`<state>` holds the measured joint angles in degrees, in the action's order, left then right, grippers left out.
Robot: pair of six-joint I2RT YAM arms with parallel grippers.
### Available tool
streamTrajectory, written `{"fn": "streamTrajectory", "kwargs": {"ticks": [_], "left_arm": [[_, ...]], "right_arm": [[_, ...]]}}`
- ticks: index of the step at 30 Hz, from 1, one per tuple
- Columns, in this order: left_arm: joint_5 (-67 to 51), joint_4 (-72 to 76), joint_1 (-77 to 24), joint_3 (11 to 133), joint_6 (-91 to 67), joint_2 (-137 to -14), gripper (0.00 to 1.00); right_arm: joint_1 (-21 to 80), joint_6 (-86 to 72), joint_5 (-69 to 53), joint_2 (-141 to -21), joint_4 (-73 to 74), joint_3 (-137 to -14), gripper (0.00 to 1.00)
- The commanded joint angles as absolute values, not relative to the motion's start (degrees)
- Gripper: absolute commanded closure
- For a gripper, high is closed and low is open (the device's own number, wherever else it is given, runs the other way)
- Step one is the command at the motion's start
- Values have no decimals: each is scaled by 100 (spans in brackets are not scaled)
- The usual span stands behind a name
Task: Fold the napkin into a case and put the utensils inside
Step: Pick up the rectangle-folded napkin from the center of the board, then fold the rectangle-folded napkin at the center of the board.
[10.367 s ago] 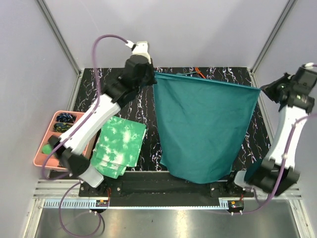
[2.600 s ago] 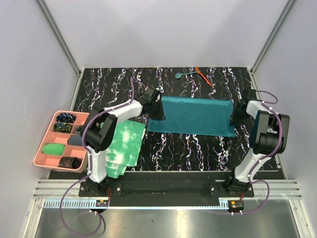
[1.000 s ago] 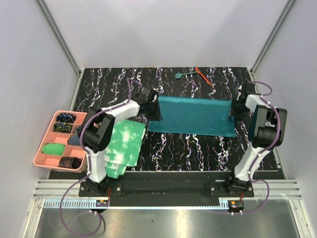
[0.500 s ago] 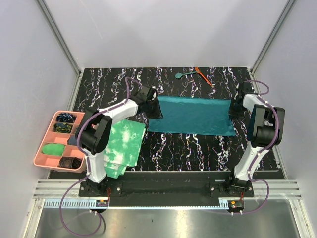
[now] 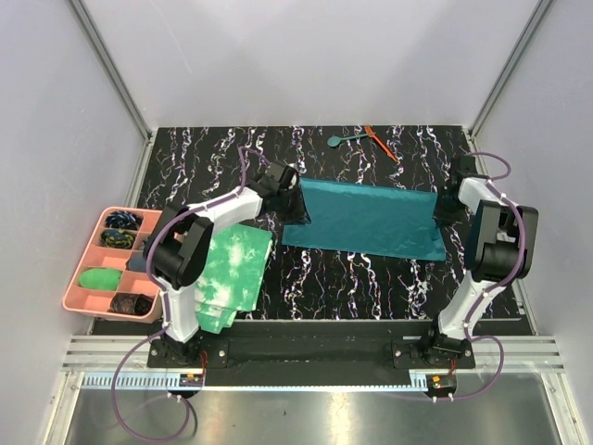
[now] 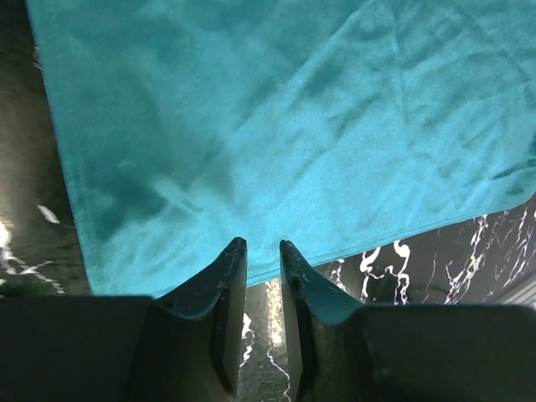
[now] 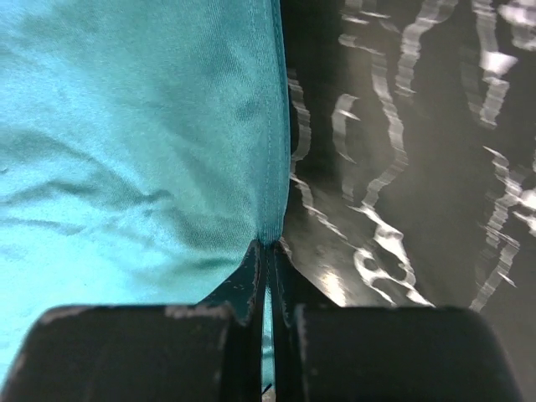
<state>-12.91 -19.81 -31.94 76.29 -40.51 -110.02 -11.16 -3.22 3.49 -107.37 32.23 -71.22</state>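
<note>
The dark teal napkin (image 5: 366, 218) lies on the black marbled table as a long flat band, running left to right. My left gripper (image 5: 298, 206) is at its left end. In the left wrist view the gripper (image 6: 261, 243) has its jaws a little apart, with bare table between them and the napkin (image 6: 251, 126) hem just past the tips. My right gripper (image 5: 443, 211) is at the right end, and in the right wrist view it (image 7: 268, 244) is shut on the napkin (image 7: 126, 126) hem. The teal spoon (image 5: 343, 140) and the orange-red stick (image 5: 380, 142) lie at the far edge.
A stack of green-and-white tie-dye cloths (image 5: 227, 273) lies at the near left. A pink compartment tray (image 5: 72, 283) with small items stands beyond the table's left edge. Grey walls and metal posts close in the table on three sides.
Over the last second the napkin has shifted slightly right and nearer, with my right gripper moving right on its hem. My left gripper has stayed at the left end.
</note>
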Motion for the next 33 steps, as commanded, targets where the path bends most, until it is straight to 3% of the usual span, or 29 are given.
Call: {"fn": "streamTrajectory", "kwargs": {"ticks": [1,8,15,23,33], "left_arm": [[-1327,-1793,-3270,7805,-4113,-10671,74],[-1581,-1881,-3085,7840,-4069,-10187,72],[-1591,-1890,-2857,7620,-3903,-9967,70],[-1503,-1855,-2637,7427,-3858,-9853,69],[-1406,-1828,-2479,7251,-3823,-9931,69]], "right_arm": [[-1222,-264,896,-10231,3471,-7207,100],[-1187,-325,643,-9809,3665,-7382,100],[-371,-404,720,-9606,4024,-7742,100],[1333,-879,800,-10177,4341,-8778,100],[2293,-1722,18,-11232,4439,-9913,100]]}}
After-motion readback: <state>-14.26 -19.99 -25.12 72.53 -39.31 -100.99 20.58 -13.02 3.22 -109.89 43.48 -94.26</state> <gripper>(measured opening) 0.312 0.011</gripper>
